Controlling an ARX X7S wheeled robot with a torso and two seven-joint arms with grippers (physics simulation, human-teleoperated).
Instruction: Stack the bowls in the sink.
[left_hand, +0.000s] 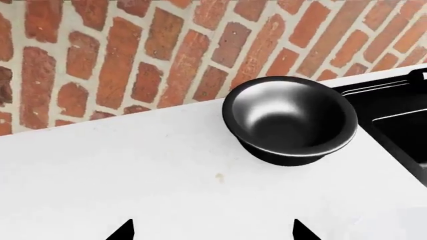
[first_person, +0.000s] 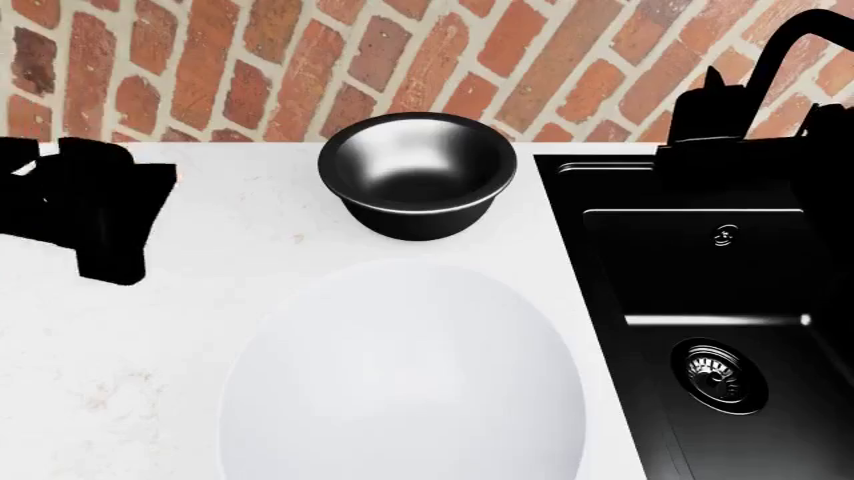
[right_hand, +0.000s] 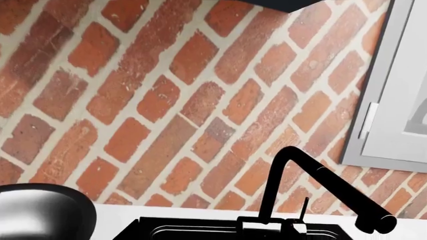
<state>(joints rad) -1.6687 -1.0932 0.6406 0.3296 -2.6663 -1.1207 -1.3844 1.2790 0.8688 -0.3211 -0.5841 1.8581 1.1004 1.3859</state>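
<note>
The glossy black bowl (first_person: 418, 175) stands upright on the white counter by the brick wall, just left of the sink (first_person: 694, 290). It also shows in the left wrist view (left_hand: 290, 120) and at the edge of the right wrist view (right_hand: 37, 215). The larger white bowl (first_person: 407, 370) sits in front of it, and only its plain white inside shows. My left gripper (left_hand: 213, 232) is open and empty, its tips spread wide, short of the black bowl. In the head view it (first_person: 100, 215) is a dark shape at the far left. A dark shape by the faucet looks like my right gripper (first_person: 703, 115), and its open jaw tips just show at the bottom edge of the right wrist view.
The matte-black sink has a round metal drain (first_person: 721, 375) and a black faucet (right_hand: 313, 185) at its back edge. The brick wall (first_person: 267, 60) runs behind the counter (first_person: 80, 380). A grey window frame (right_hand: 393, 100) stands to the right of the faucet.
</note>
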